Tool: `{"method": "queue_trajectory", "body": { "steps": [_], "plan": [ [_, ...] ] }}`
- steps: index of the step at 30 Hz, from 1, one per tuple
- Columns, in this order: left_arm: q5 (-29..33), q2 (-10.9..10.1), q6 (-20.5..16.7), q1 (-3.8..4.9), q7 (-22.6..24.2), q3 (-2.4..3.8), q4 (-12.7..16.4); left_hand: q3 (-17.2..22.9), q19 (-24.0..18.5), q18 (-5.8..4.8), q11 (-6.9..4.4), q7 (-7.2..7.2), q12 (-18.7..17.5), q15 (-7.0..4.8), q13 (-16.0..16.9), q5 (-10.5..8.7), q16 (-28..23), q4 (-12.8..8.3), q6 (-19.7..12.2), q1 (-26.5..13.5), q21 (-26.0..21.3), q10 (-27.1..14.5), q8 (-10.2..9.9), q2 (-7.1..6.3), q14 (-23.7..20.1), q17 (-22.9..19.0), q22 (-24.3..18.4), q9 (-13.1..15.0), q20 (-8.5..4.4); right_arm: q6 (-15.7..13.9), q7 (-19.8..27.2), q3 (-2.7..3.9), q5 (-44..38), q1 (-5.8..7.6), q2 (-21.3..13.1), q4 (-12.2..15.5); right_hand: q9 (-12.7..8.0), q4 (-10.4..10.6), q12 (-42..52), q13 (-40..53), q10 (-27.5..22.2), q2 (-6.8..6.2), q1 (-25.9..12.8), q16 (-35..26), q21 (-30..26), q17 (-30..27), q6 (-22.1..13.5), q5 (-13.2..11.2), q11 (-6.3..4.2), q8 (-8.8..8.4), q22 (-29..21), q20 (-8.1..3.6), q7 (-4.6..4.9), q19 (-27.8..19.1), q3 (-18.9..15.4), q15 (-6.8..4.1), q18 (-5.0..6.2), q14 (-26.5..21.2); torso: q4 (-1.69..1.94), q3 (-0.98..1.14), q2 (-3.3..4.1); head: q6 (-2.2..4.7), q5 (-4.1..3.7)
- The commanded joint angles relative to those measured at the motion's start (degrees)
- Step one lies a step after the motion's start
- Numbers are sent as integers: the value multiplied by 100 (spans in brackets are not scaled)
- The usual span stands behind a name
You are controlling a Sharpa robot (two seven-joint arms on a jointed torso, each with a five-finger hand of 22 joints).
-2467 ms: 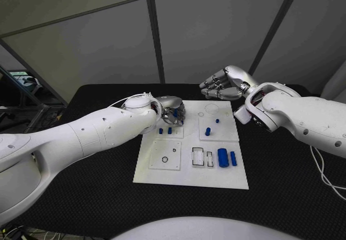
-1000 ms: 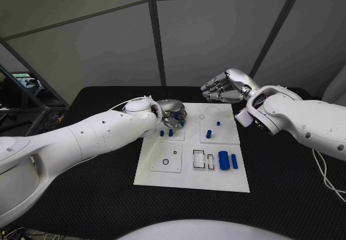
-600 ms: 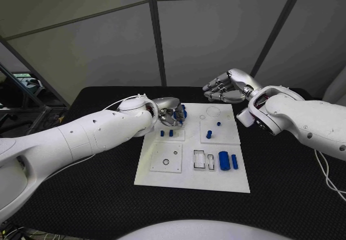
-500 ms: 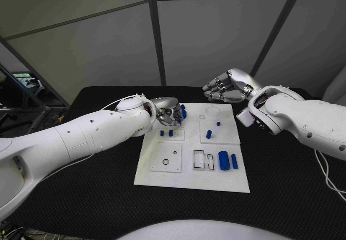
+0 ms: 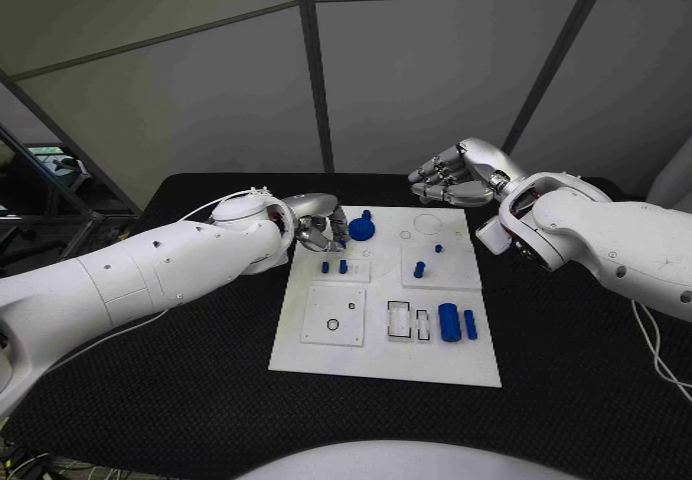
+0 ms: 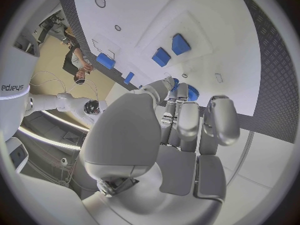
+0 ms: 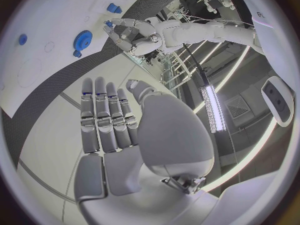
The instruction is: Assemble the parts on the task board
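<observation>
The blue gear [image 5: 361, 229] lies flat near the task board's [image 5: 378, 365] far left corner, just beside your left hand [image 5: 320, 232], whose fingertips pinch a small blue piece, while your right hand [image 5: 459, 175], loosely curled and empty, hovers beyond the far edge.

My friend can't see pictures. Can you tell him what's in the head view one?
Two white robot arms reach over a white board on a black table. The left hand sits beside a round blue gear near the board's far edge; the right hand hovers beyond it, empty.
</observation>
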Motion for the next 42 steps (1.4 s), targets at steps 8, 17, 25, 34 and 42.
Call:
{"method": "queue_trajectory", "body": {
  "steps": [8,17,25,34,42],
  "plan": [
    [30,-57,-83,6,-80,45,-12,19,8,-95,-17,-6,-38,-3,-3,32,3,4,43,-47,4,56,-20,13,33,-16,440,-9,17,6,28,2,0,8,9,-9,7,-3,34,-7,-23,3,-49,-38,-31,-5,3,23,19,13,-5,-6,17,34,20,-7,18,32,-13,9,1,-6,-4],
    [30,-38,70,5,-136,62,-111,26,4,-92,-19,-7,-44,-6,-3,29,0,0,54,-50,-8,66,-22,15,33,-25,435,-12,15,11,23,2,1,8,24,-16,7,-3,34,-7,-23,3,-49,-38,-31,-5,3,23,19,13,-5,-6,17,34,20,-7,18,32,-10,9,-1,-33,-1],
    [30,37,213,6,-169,65,-202,25,1,-90,-18,-7,-47,-7,-3,26,-8,1,55,-55,-17,67,-23,14,29,-43,430,-13,14,16,23,2,1,8,37,-15,7,-3,34,-7,-23,3,-49,-38,-31,-5,3,23,19,13,-5,-6,17,34,20,-7,18,32,-18,9,-1,-26,12],
    [30,111,269,-2,-170,65,-282,24,-2,-89,-18,-6,-51,-7,-3,22,-12,5,58,-64,-25,69,-25,14,26,-55,426,-14,14,21,22,2,0,8,42,-11,7,-3,34,-7,-23,3,-49,-38,-31,-5,3,23,19,13,-5,-6,17,34,20,-7,18,32,-11,12,-1,-27,12],
    [30,168,320,-27,-166,65,-321,24,-3,-89,-18,-7,-54,-8,-2,18,-28,7,60,-71,-28,72,-27,14,18,-91,425,-16,14,27,25,2,0,8,50,-8,7,-3,34,-7,-23,3,-49,-38,-31,-5,3,23,19,13,-5,-6,17,34,20,-7,18,32,-13,8,0,-43,10]
  ]
}}
